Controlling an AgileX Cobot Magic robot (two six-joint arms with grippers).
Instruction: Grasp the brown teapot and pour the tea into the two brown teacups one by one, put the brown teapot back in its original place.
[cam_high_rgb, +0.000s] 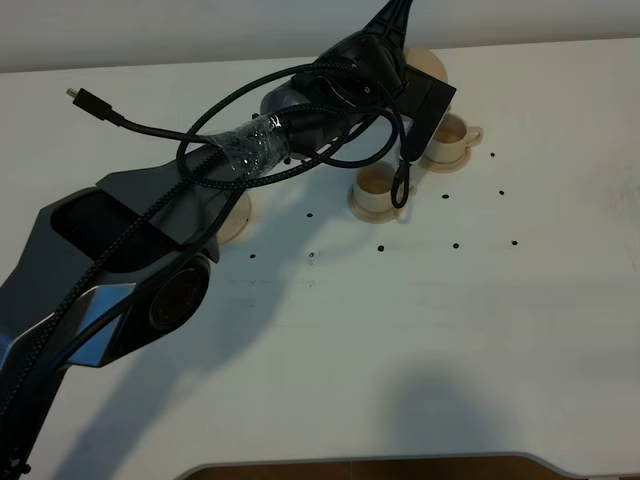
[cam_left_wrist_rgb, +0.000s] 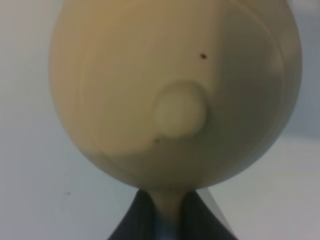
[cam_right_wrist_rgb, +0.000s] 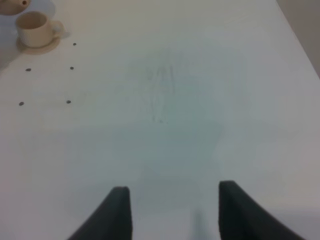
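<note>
The brown teapot (cam_left_wrist_rgb: 175, 90) fills the left wrist view, its lid knob (cam_left_wrist_rgb: 180, 115) facing the camera. My left gripper (cam_left_wrist_rgb: 167, 212) is shut on the teapot's handle at its base. In the exterior high view only a beige edge of the teapot (cam_high_rgb: 430, 64) shows behind the left arm (cam_high_rgb: 300, 120), just beyond the two brown teacups. One teacup (cam_high_rgb: 378, 188) stands on its saucer, and the other teacup (cam_high_rgb: 450, 135) is to its right. The wide saucer (cam_high_rgb: 236, 218) lies half hidden under the arm. My right gripper (cam_right_wrist_rgb: 172, 210) is open over bare table, far from a teacup (cam_right_wrist_rgb: 34, 27).
Small black dots (cam_high_rgb: 455, 245) mark the white table (cam_high_rgb: 400, 330) around the cups. A loose black cable with a plug (cam_high_rgb: 80, 97) sticks out from the left arm. The table's front edge (cam_high_rgb: 360, 462) runs along the bottom.
</note>
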